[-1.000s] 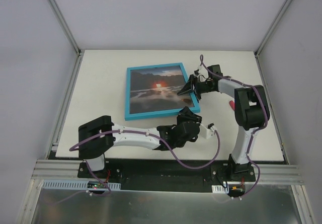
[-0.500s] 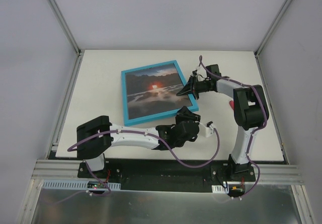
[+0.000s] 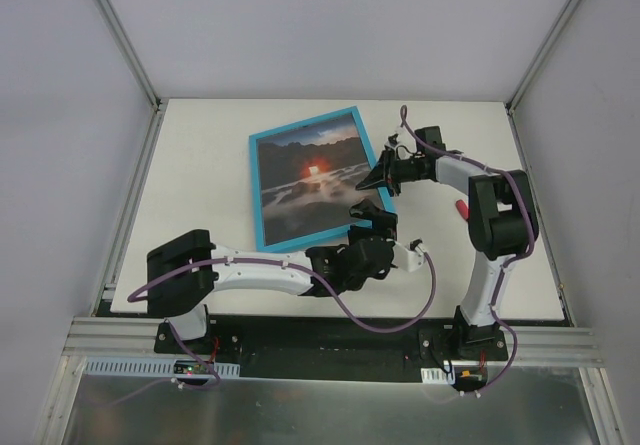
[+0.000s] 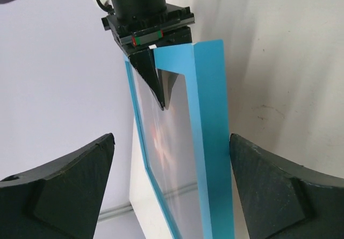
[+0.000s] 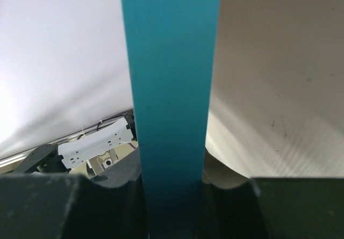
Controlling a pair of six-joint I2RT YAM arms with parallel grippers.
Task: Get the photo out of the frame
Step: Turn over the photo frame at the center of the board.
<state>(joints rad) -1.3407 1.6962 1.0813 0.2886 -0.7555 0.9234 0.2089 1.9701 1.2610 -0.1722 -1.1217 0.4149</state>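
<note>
left pincer (image 4: pixel 171 141): spread wide | right pincer (image 3: pixel 375 177): clamped, wrist level

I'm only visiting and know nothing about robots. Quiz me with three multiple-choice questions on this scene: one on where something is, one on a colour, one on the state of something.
1. Where does the right gripper hold the frame?
A. its right-hand edge
B. its left-hand edge
C. nowhere

2. What colour is the frame's front?
A. red
B. light blue
C. black

3. How is the left gripper?
A. shut on the frame
B. shut on nothing
C. open

Answers:
1 A: the overhead view shows it pinching that edge, and its own wrist view shows the blue edge clamped.
2 B: the border is light blue in every view.
3 C: its wrist view shows both fingers wide apart, clear of the frame.
</note>
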